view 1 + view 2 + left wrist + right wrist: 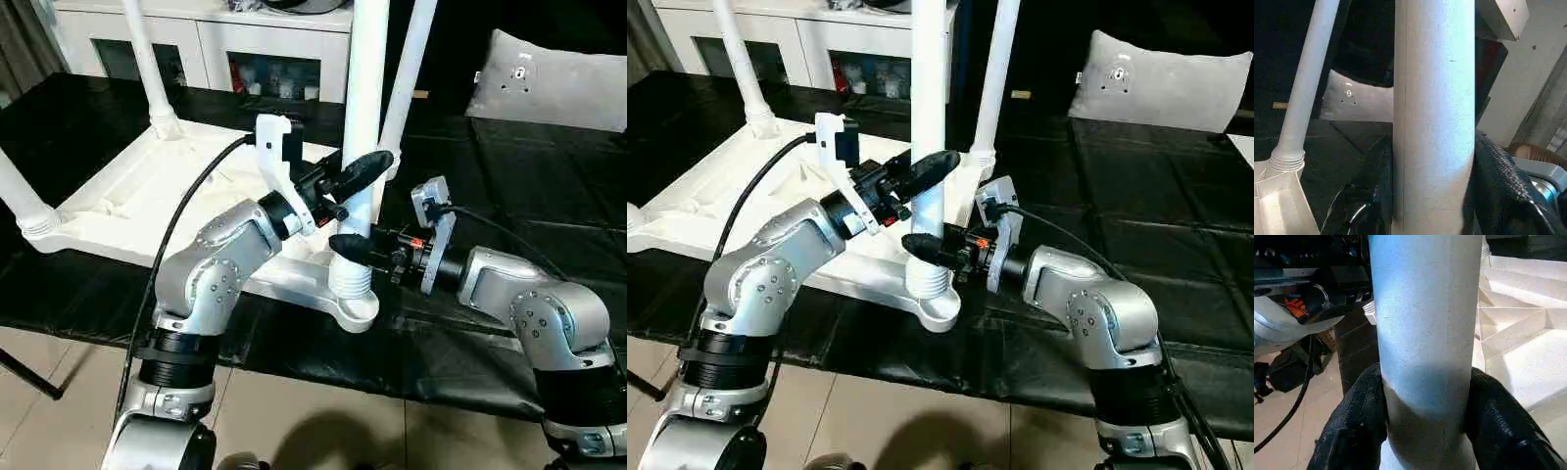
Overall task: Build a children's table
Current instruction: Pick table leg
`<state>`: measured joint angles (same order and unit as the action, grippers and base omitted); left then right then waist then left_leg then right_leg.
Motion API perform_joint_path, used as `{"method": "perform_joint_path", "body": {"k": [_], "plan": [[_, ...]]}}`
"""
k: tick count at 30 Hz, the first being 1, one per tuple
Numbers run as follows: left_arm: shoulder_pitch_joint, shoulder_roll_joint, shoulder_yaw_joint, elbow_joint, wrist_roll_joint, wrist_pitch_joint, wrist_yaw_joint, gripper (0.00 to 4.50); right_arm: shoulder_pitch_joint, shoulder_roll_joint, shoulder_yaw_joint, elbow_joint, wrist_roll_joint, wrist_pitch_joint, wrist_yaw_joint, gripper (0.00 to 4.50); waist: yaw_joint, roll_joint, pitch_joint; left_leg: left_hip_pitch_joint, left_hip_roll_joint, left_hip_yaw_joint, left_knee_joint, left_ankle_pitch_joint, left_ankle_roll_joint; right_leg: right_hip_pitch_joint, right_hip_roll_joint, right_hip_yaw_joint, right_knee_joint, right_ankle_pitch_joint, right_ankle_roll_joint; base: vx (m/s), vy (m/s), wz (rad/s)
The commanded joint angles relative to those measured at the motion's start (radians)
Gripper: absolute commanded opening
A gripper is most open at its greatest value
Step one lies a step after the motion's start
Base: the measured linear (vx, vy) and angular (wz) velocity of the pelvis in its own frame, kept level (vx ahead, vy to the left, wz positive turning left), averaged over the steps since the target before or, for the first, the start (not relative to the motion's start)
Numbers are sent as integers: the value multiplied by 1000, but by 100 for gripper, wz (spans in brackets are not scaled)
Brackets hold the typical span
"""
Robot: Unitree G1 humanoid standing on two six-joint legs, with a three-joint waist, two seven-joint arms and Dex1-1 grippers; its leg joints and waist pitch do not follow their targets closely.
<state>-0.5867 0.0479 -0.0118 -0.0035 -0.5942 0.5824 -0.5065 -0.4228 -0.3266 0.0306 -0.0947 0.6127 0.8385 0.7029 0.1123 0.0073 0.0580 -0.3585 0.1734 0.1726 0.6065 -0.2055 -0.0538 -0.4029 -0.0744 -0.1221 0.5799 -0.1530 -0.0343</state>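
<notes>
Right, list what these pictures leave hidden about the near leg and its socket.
- Near leg: top cut off by the eye views' upper edge.
- Its corner socket: partly hidden behind the leg's thread.
- Leg's far side: covered by the leg itself in the eye views.

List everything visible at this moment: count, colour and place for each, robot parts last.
Table top: one, white, upside down on the black mat.
Legs: four, white, three standing in the corner sockets; near leg between both hands.
Mat: one, black, covering the work surface.
Cabinet: one, white with glass doors, behind the table top.
Cushion: one, grey, far right on the mat.
Left hand: one, black fingers, around the near leg, higher up.
Right hand: one, black fingers, clamped on the near leg above its threaded base.
</notes>
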Motion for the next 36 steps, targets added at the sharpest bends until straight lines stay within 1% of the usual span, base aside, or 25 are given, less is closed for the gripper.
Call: {"method": "perform_joint_path", "body": {"k": [1,2,3,5,7,8,10,12,13,14,15,16,17,18,20,21,22,24,25,27,29,32,33,35,36], "plan": [[-16,1,12,11,4,-1,12,185,-10,-12,16,4,-23,-32,11,191,3,-12,-80,-3,51,-18,-61,-47,49,67,-80,60,-67,-303,-72,0,0,0],[-18,3,15,11,3,0,12,185,-10,-8,11,4,-24,-46,15,191,2,-12,-79,-3,51,-18,-62,-49,49,66,-80,59,-67,-308,-72,0,0,0],[-20,4,17,12,3,1,13,185,-9,-4,5,4,-22,-55,16,226,2,-12,-79,-3,51,-18,-62,-49,49,66,-80,59,-67,-308,-72,0,0,0],[-24,6,22,14,1,1,15,185,-13,12,-19,8,-7,-62,9,261,3,-11,-80,-2,52,-18,-62,-54,49,66,-81,59,-68,-314,-73,0,0,0],[-26,7,24,15,0,1,14,185,-17,20,-39,10,11,-63,10,269,1,-11,-80,-2,51,-18,-62,-55,52,66,-80,59,-67,-309,-74,0,0,0],[-27,9,24,12,-1,1,9,185,-17,16,-42,9,13,-66,16,278,3,-9,-80,0,51,-18,-62,-56,53,65,-80,59,-68,-310,-73,0,0,0],[-29,12,21,10,-2,2,0,184,-14,6,-42,6,12,-74,27,295,2,-10,-81,-1,52,-19,-62,-47,54,66,-79,60,-64,-291,-77,0,0,0],[-32,21,12,7,-5,8,-25,184,-5,-11,-41,-1,11,-99,60,312,3,-11,-82,-1,52,-19,-61,-44,57,67,-80,60,-63,-281,-82,0,0,0],[-33,28,5,2,-7,14,-40,184,0,-26,-40,-7,21,-93,85,322,4,-11,-81,-2,52,-18,-61,-44,60,67,-80,60,-62,-280,-84,0,0,0],[-32,34,-3,-5,-8,19,-55,184,4,-44,-44,-13,51,-62,120,331,5,-12,-80,-2,51,-17,-61,-46,66,70,-80,60,-64,-283,-83,0,0,0],[-32,37,-8,-9,-9,20,-62,184,7,-56,-45,-17,64,-53,144,339,6,-12,-81,-2,52,-18,-60,-44,68,69,-80,61,-63,-282,-83,0,0,0],[-31,42,-15,-18,-14,25,-75,184,12,-76,-45,-22,81,-43,184,357,6,-13,-80,-2,51,-18,-60,-46,73,69,-79,60,-64,-284,-83,0,0,0],[-30,43,-18,-25,-21,29,-83,184,13,-86,-45,-18,83,-42,198,357,8,-12,-80,-3,52,-18,-60,-46,74,69,-81,61,-63,-291,-83,0,0,0],[-30,45,-21,-34,-33,36,-94,184,11,-96,-42,-7,78,-46,209,366,8,-13,-80,-2,53,-18,-60,-46,73,69,-80,60,-63,-292,-85,0,0,0],[-29,47,-25,-46,-47,46,-108,184,8,-107,-38,7,72,-47,220,383,8,-14,-79,-5,51,-17,-59,-47,71,69,-81,59,-66,-310,-89,0,0,0],[-28,51,-31,-54,-51,50,-118,184,7,-114,-33,14,68,-47,230,390,8,-15,-80,-3,51,-17,-59,-47,70,68,-82,59,-66,-314,-90,0,0,0],[-25,58,-43,-67,-54,55,-138,184,5,-125,-22,22,61,-48,246,393,8,-15,-79,-5,51,-17,-59,-45,70,69,-81,59,-65,-317,-90,0,0,0],[-20,65,-60,-84,-54,56,-165,184,3,-143,-3,32,56,-52,279,394,7,-15,-78,-3,51,-17,-59,-50,69,68,-80,58,-69,-337,-82,0,0,0],[-17,64,-64,-90,-55,58,-171,184,2,-153,9,36,57,-55,299,394,7,-15,-78,-3,51,-17,-58,-53,70,68,-80,58,-70,-342,-80,0,0,0],[-17,60,-67,-94,-56,60,-171,184,-1,-159,27,52,43,-69,317,394,6,-17,-78,-5,50,-17,-58,-52,71,69,-79,57,-70,-343,-77,0,0,0],[-17,57,-69,-100,-58,63,-171,184,-7,-157,34,68,34,-78,322,394,5,-18,-78,-5,49,-16,-57,-53,70,68,-79,56,-73,-359,-71,0,0,0],[-16,59,-80,-115,-66,68,-178,184,-15,-151,34,82,36,-78,340,394,6,-18,-81,-4,52,-18,-57,-40,72,68,-79,57,-67,-336,-82,0,0,0],[-14,61,-87,-120,-64,67,-185,184,-17,-150,37,86,38,-79,347,394,6,-19,-80,-4,53,-18,-56,-40,75,67,-79,57,-66,-325,-88,0,0,0],[-12,63,-92,-124,-60,65,-192,184,-19,-150,41,90,37,-82,351,394,5,-18,-80,-4,53,-18,-57,-42,77,67,-78,58,-65,-320,-93,0,0,0],[-8,65,-99,-127,-52,60,-201,184,-22,-148,43,98,41,-82,357,360,5,-18,-79,-4,53,-17,-57,-46,77,67,-79,59,-65,-321,-94,0,0,0]]}}
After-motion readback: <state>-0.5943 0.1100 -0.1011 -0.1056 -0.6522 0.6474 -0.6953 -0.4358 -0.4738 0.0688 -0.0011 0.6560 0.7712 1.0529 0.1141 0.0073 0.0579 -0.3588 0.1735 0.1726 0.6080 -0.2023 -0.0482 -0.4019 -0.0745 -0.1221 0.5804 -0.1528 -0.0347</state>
